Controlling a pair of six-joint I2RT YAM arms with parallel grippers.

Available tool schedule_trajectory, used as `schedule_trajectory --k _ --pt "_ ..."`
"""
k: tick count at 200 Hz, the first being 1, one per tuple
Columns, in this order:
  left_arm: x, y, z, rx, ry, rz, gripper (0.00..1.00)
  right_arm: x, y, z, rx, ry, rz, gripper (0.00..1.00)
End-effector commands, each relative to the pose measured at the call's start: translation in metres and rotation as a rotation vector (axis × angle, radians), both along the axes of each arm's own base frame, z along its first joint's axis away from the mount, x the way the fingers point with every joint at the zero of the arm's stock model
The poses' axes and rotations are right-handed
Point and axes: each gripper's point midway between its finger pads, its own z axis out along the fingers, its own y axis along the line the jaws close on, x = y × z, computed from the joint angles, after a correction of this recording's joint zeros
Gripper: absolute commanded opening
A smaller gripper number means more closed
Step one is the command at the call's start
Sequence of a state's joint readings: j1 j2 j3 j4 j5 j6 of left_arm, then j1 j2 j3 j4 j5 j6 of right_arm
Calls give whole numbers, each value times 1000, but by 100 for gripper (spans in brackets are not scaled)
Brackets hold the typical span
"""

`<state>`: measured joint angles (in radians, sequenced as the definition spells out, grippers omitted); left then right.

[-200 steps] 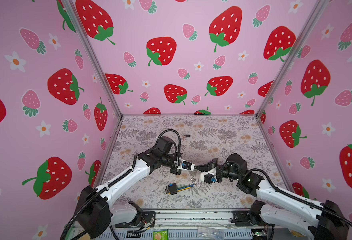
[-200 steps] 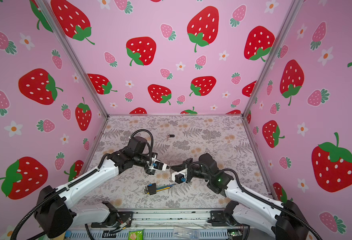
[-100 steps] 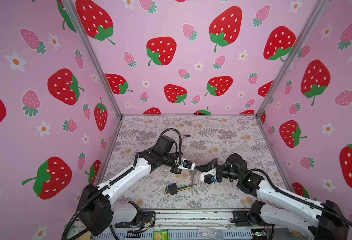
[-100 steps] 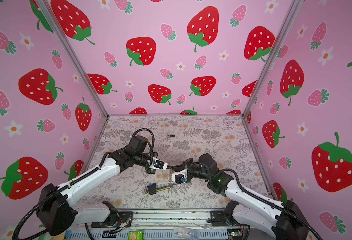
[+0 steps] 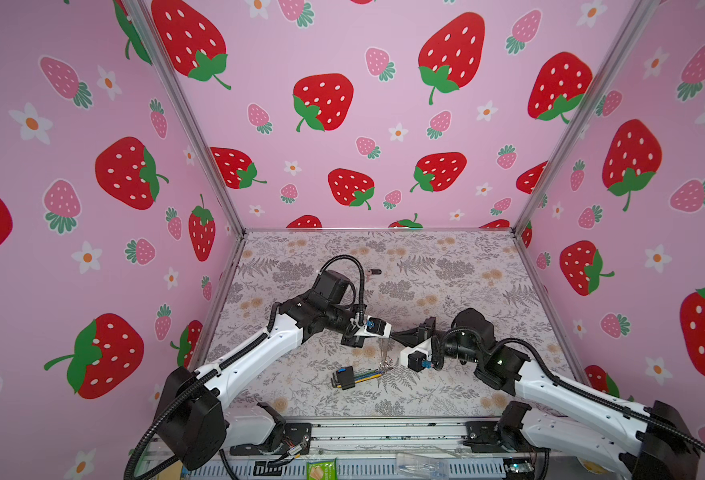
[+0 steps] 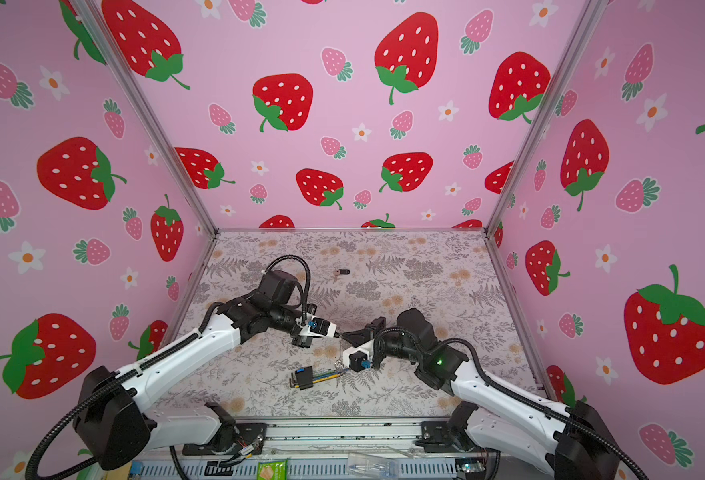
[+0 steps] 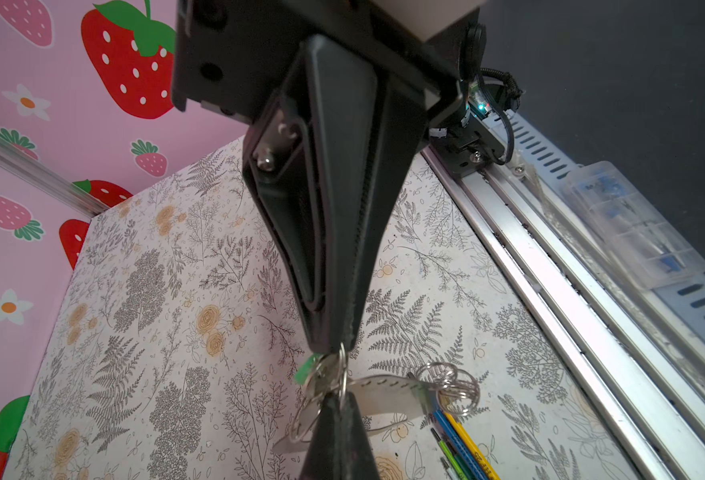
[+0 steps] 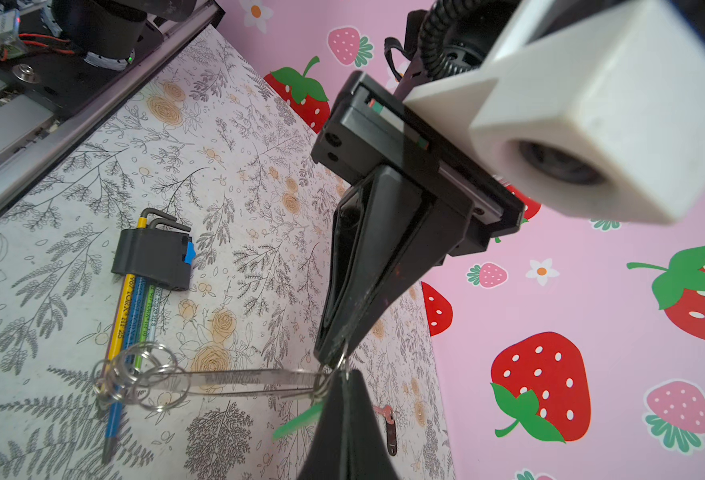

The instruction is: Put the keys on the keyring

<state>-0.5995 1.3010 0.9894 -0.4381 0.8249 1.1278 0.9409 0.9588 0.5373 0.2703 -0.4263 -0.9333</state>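
1. keyring (image 8: 238, 380): a flat strap, hanging from its upper split ring (image 7: 343, 376), which is being held aloft between the 2 pincer tips above the middle of the floral worktop (image 5: 446, 266). Its lower cluster of silvery rings (image 8: 143, 378) is dangling over the long ends of the hex wrenches.
2. key with green tag (image 7: 307, 368): sitting at the upper split ring, between the 2 tips.
3. key with black tag (image 5: 373, 272): lying alone on the worktop, well apart, toward the back wall.
4. left pincer (image 8: 336, 353): pressed together, pinching the upper split ring.
5. right pincer (image 7: 334, 343): pressed together, meeting the left tip to tip on the same ring. Whether it is also gripping the key cannot be told.
6. hex wrench bundle (image 8: 151, 266): lying in a black-and-blue holder. The yellow wrench (image 8: 120, 320) is showing "TORX" and "25"; the other lettering is too small to read.
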Motion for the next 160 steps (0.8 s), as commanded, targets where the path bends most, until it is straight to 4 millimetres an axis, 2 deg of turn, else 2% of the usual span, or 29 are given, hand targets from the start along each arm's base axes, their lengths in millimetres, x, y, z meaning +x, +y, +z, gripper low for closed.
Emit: schedule_trajectory --k 1,160 --pt "-1 -5 22 -55 13 -29 0 -5 -2 -1 -13 -35 12 0" --pt "2 -1 32 -85 95 0 0 -3 -7 -13 -63 -79 -11 0"
